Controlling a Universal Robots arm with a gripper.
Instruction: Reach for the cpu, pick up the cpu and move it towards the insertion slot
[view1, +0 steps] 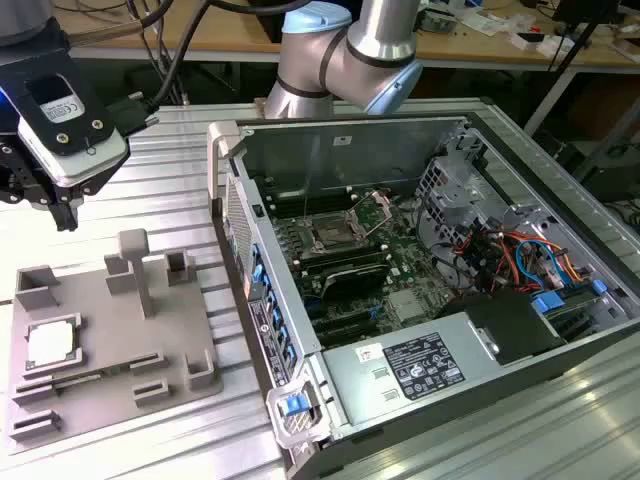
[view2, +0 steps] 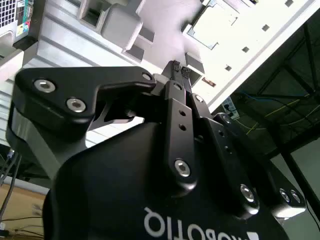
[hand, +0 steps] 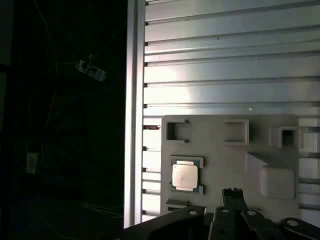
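While its fingers sit pressed together with nothing between them, the gripper (view2: 179, 67) hangs in the air, touching nothing. In the exterior view it (view1: 66, 218) is at the far left, above the slatted table (view1: 180, 160) and just beyond the far edge of the grey tray (view1: 110, 320). The cpu (hand: 185, 176) lies flat in a square pocket of that tray, silver top up, near the middle of the tray's left edge. In the first wrist view it shows just beside the fingertips, though the exterior view puts it (view1: 50, 343) below the gripper and apart from it. Raised blocks stand on the rest of the tray. To the exterior view's right lies the open case (view1: 330, 150). The slot (view1: 333, 236) sits on the green board (view1: 400, 270) inside, its silver bracket raised, well apart from the gripper and the cpu.
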